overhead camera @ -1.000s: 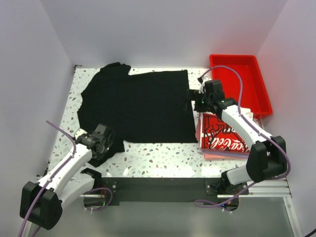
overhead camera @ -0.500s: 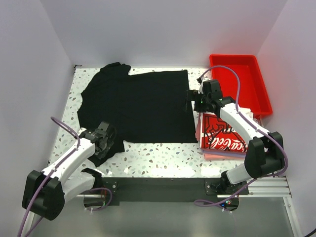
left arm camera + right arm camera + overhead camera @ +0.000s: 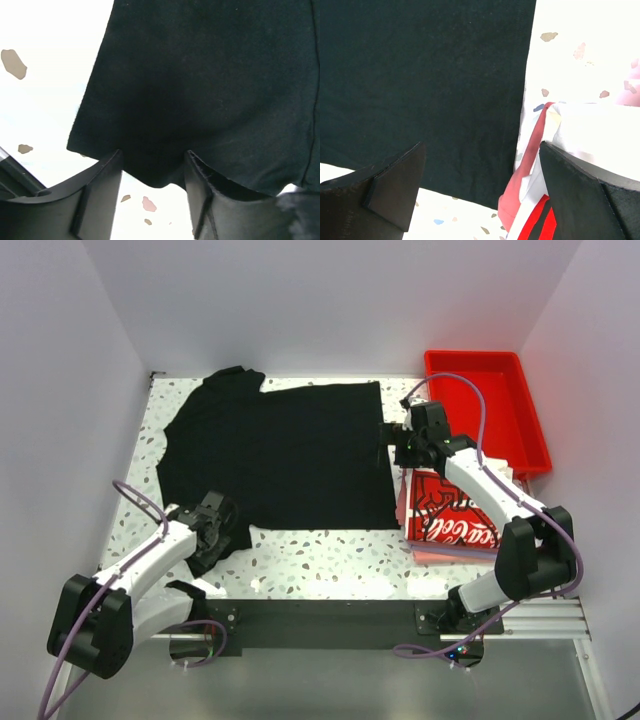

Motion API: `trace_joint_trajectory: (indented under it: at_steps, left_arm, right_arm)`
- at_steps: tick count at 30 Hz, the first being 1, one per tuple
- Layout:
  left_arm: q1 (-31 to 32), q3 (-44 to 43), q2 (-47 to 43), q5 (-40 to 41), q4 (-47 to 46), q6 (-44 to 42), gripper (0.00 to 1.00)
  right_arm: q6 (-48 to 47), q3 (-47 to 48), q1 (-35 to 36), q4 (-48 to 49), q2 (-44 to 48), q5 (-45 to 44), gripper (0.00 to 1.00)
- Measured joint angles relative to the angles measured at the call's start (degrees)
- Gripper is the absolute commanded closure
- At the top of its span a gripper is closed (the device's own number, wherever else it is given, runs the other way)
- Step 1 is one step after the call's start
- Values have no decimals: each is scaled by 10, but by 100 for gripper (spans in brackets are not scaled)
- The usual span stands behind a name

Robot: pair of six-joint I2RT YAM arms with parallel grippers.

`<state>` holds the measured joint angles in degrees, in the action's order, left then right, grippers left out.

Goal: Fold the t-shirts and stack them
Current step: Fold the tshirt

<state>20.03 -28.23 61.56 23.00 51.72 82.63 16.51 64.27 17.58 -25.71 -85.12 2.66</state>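
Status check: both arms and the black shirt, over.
Left end effector open at black t-shirt near sleeve. Right end effector open over its edge, beside folded printed t-shirt. Shirt flat, unfolded. No obstruction seen.

Black t-shirt [image 3: 285, 455]; red-white printed t-shirt [image 3: 440, 525]; red tray [image 3: 515, 420]; speckled white table [image 3: 330, 545].
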Motion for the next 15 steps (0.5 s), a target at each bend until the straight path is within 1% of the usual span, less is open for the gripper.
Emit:
trace_joint_trajectory:
  at_steps: [3, 4, 6, 7, 9, 10, 13, 15]
  left_arm:
    - [0, 1, 3, 1, 1, -7, 59]
    - [0, 1, 5, 2, 1, -9, 66]
    - [0, 0, 9, 5, 1, -12, 72]
    - [0, 0, 11, 6, 0, -13, 78]
    - [0, -1, 12, 9, 0, -14, 83]
    - [0, -1, 12, 10, 0, -14, 91]
    - [0, 0, 4, 10, -3, -14, 100]
    - [0, 1, -3, 10, -6, -15, 100]
  right_arm:
    - [0, 0, 0, 0, 0, -2, 1]
    - [0, 0, 0, 0, 0, -2, 1]
    - [0, 0, 0, -1, 0, -2, 1]
    - [0, 0, 0, -1, 0, -2, 1]
    - [0, 0, 0, 0, 0, -1, 1]
    - [0, 0, 0, 0, 0, 0, 1]
    - [1, -6, 0, 3, 3, 4, 1]
    - [4, -24, 6, 6, 16, 3, 1]
